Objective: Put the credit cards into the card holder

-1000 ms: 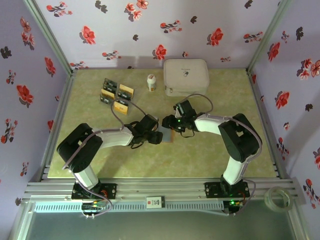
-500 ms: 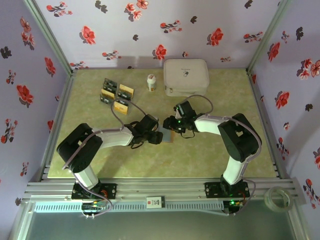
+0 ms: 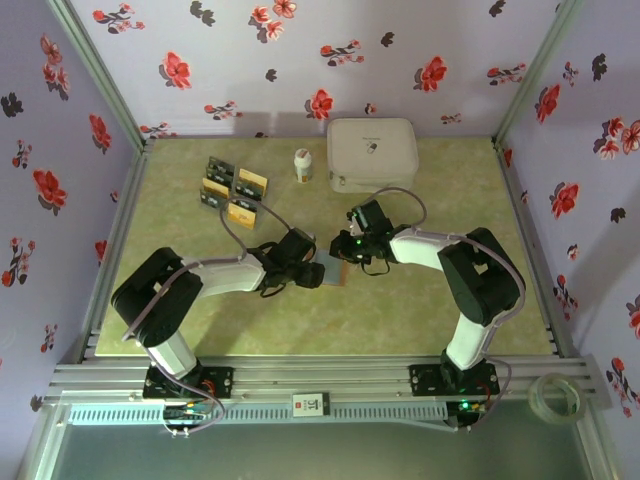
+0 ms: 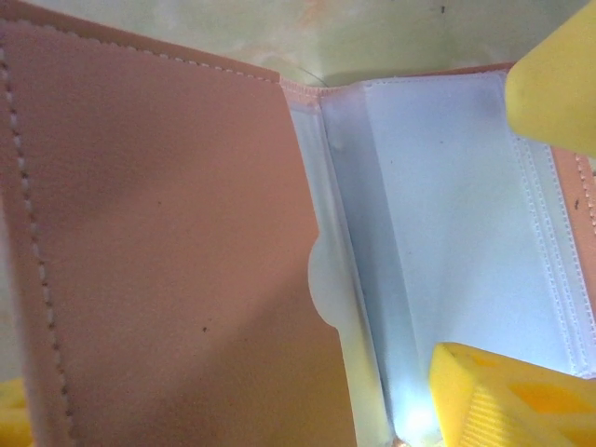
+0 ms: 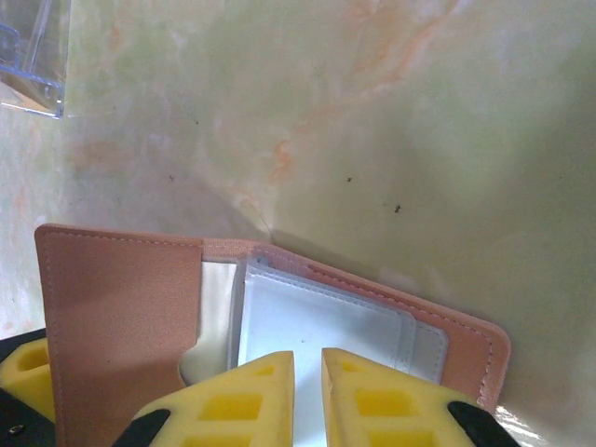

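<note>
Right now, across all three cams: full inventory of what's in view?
credit cards: several, exact count unclear, black and gold-orange, clustered far left on the table
card holder: 1, reddish-brown with pale sleeves, lying open mid-table between the grippers
bottle: 1, white, far side, just left of the case
case: 1, white, rounded, far centre-right
clear ring: 1, transparent, likely a tape roll, off the table at near right
table: 1, green marbled
left gripper: 1, yellow pads, at the holder's left side, jaws wide, grip unclear
right gripper: 1, yellow pads, jaws nearly together over the sleeves, grip unclear
</note>
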### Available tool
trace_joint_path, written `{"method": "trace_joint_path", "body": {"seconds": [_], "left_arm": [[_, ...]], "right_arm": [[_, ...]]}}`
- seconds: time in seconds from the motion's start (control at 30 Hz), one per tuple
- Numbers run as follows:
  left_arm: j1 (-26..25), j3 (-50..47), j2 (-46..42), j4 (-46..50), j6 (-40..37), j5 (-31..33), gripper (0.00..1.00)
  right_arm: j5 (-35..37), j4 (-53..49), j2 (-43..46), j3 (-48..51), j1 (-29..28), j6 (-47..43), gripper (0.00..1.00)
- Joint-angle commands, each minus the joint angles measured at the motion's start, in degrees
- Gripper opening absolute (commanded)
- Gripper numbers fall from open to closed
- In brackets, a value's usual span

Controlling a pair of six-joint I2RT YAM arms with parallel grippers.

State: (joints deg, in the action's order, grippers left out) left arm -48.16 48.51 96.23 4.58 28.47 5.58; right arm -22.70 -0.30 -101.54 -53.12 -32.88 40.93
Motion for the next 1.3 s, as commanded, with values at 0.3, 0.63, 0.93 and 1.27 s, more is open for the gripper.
{"method": "trace_joint_path", "body": {"seconds": [0.3,0.63,0.93,1.27], "left_arm": [[0.61,-1.31,-1.72,-0.32,0.38,1.60,0.78],[0.61,-2.08,-2.57,-1.59,0.91,2.55,0.87],[0.78,-2.99,-0.87,-1.61,1.30,3.98,0.78],[0.87,-4.96,-0.38,-2.83,2.03,4.10,0.68]], "right_arm": [[-0.58,0.75,-4.53,-1.55,-1.25,0.15,0.07],[-0.58,1.20,-5.56,-2.22,-2.49,0.56,0.06],[-0.32,1.20,-5.24,-2.13,-2.54,0.73,0.09],[1.10,-1.38,-0.13,-3.24,-1.90,0.43,0.36]]}}
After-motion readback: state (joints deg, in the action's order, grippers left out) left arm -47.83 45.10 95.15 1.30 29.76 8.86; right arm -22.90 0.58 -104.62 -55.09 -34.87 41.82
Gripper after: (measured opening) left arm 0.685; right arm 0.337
